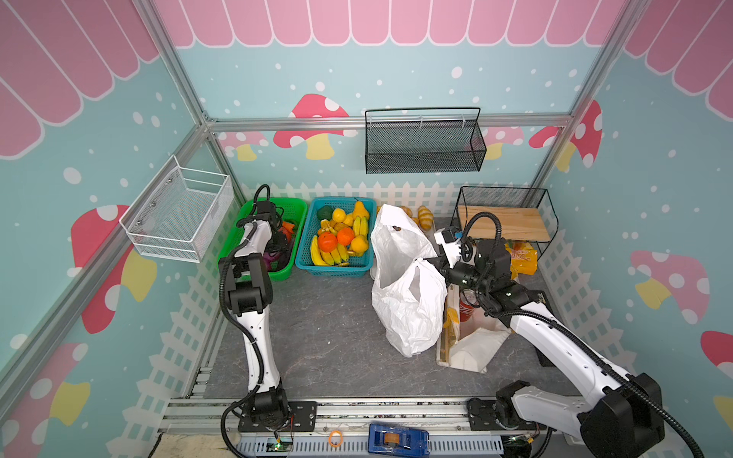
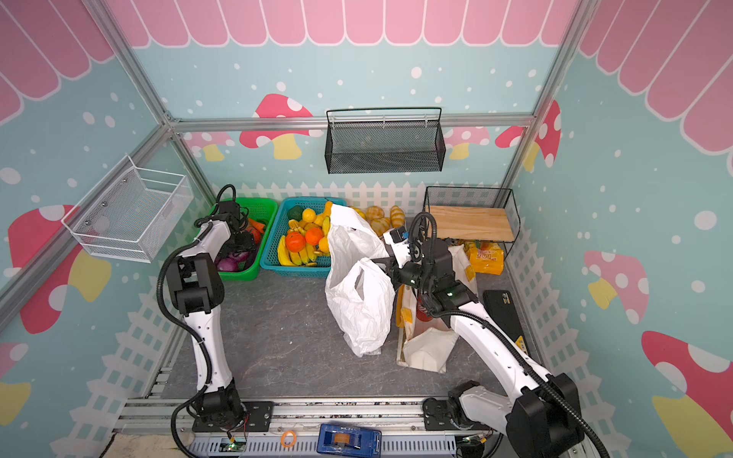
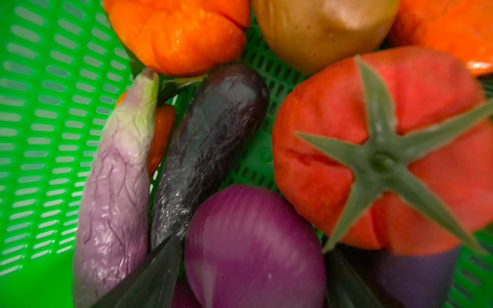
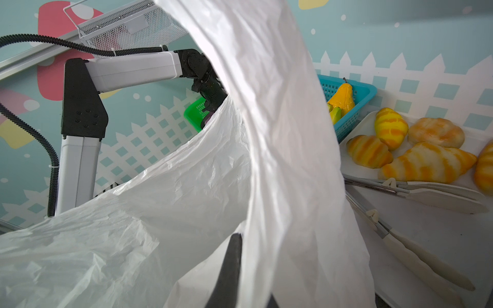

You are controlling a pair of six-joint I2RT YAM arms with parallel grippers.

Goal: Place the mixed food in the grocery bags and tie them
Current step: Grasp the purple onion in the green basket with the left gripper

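Note:
My left gripper (image 3: 252, 246) reaches down into the green basket (image 1: 291, 206), open, one finger on each side of a purple onion (image 3: 253, 248). Whether the pads touch the onion I cannot tell. A red tomato (image 3: 333, 149) with a green top lies beside it, over another purple onion (image 3: 416, 277). My right gripper (image 1: 430, 261) is shut on the rim of the white plastic bag (image 1: 404, 309), holding it up; one dark finger (image 4: 232, 266) pinches the film. To the right, the stiff white tote (image 1: 472, 349) with yellow handles holds a red soda can (image 1: 467, 307).
Two eggplants (image 3: 208, 149) and orange vegetables (image 3: 181, 34) crowd the green basket. A blue basket (image 1: 337, 269) of fruit stands between it and the bag. Croissants (image 4: 426, 162) and tongs (image 4: 426, 192) lie on a white tray behind the bag. A wire shelf (image 1: 503, 222) stands at the back right.

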